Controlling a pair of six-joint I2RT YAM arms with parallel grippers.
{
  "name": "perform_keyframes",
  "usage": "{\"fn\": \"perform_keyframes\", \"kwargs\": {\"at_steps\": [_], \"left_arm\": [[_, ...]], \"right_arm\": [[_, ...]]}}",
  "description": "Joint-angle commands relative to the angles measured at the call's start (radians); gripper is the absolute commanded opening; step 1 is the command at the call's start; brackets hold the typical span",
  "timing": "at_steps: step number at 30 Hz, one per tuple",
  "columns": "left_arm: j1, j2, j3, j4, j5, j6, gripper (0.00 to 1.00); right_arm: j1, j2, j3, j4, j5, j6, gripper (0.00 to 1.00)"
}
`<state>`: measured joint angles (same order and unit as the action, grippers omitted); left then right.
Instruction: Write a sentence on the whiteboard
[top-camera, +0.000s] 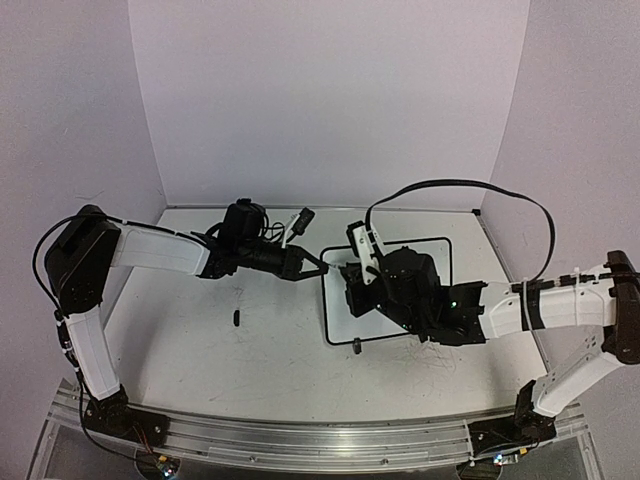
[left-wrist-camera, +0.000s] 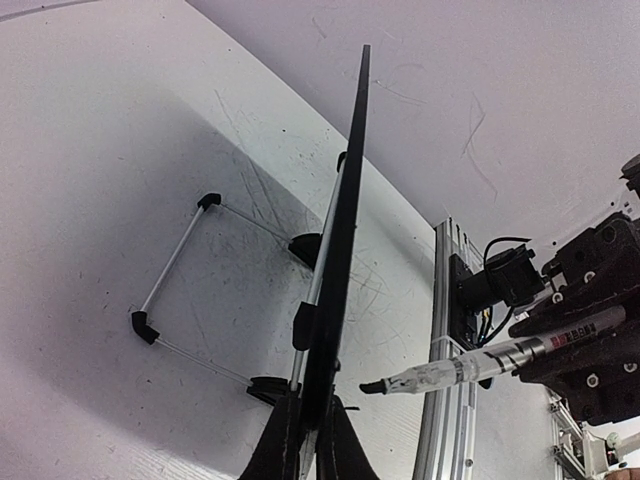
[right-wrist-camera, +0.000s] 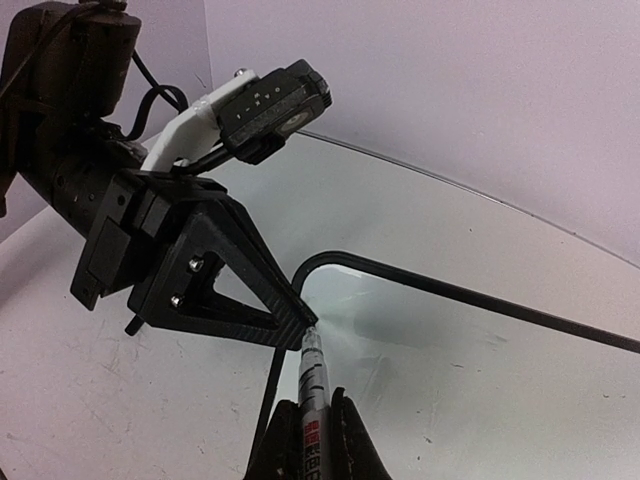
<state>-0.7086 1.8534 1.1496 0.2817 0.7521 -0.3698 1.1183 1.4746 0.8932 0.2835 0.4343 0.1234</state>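
Left end effector (left-wrist-camera: 312, 430) clamped on whiteboard (top-camera: 337, 325) at its far-left corner, mid-worktop (top-camera: 200, 330). Right end effector (right-wrist-camera: 318, 440) clamped on marker (right-wrist-camera: 312, 385), tip beside that corner; contact unclear. We judge blank board lies right + near of tip, long axis approx left-right.

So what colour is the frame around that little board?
Black, thin, with rounded corners, around the whiteboard; the top external view shows it best.

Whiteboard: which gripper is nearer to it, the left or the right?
Left. The left gripper is shut on the whiteboard's left edge, touching it. The right gripper holds a marker over it near that edge, the tip not touching.
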Motion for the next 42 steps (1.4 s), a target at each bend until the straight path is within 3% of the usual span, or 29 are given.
{"fn": "perform_keyframes", "kwargs": {"at_steps": [1, 42], "left_arm": [[0.009, 0.002, 0.013, 0.014, 0.009, -0.020, 0.00], [0.009, -0.007, 0.012, 0.017, 0.013, -0.021, 0.00]], "right_arm": [[0.006, 0.017, 0.048, 0.043, 0.040, 0.007, 0.00], [0.007, 0.046, 0.024, -0.021, 0.089, 0.088, 0.00]]}}
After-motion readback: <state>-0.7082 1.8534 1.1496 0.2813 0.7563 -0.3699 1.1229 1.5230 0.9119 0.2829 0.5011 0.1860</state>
